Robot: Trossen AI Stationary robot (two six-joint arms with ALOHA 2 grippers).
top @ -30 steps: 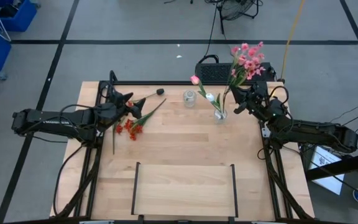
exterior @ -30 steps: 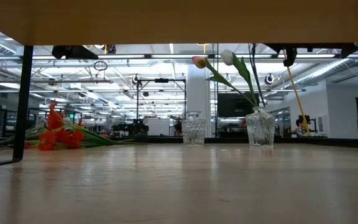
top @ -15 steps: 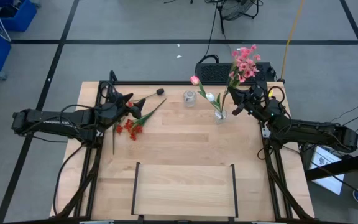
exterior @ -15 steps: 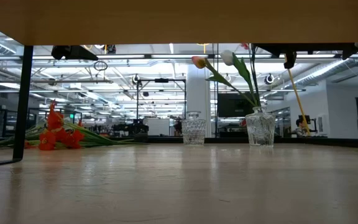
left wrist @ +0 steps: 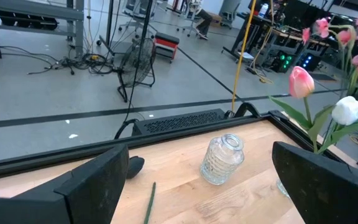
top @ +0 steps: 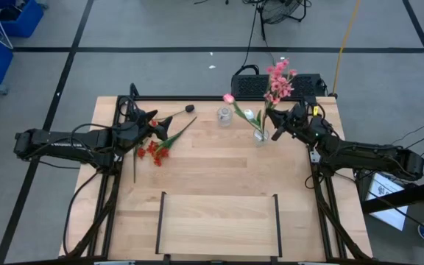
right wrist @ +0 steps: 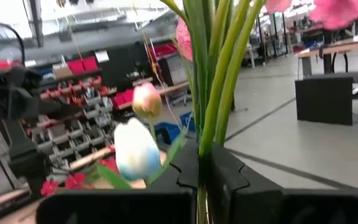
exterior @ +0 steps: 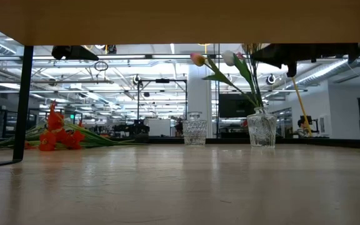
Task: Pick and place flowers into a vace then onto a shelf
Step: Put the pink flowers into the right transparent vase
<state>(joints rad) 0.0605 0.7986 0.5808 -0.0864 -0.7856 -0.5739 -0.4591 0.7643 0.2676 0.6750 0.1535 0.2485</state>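
My right gripper [top: 282, 124] is shut on a pink blossom spray [top: 278, 77] at the far right of the table, just right of the glass vase [top: 260, 135]. That vase holds a white tulip [right wrist: 135, 149] and a pink tulip [right wrist: 146, 99]. A second, empty glass vase [left wrist: 224, 158] stands to its left. Red blossom sprays [top: 153, 151] lie flat on the tabletop at the left. My left gripper [top: 150, 122] hangs open over them, touching nothing. The shelf [top: 219, 221] sits at the near edge. My right gripper pinches the spray's bundled green stalks [right wrist: 207, 134] between its two fingers. The fingers are about level, come from the table's right and lie across the stalks. The stalks stand nearly upright with the blossoms above; their lower ends reach down to the vase with the tulips.
A small black object [top: 190, 108] lies near the far edge, and a black box [top: 252, 85] stands behind the table. Bare wood stretches between the vases and the shelf's black rails [top: 277, 221].
My right gripper has tipped and rolled a little while staying shut. The pink spray's blossoms have swung toward the table's left, closer over the vase with the tulips. The left arm has kept still.
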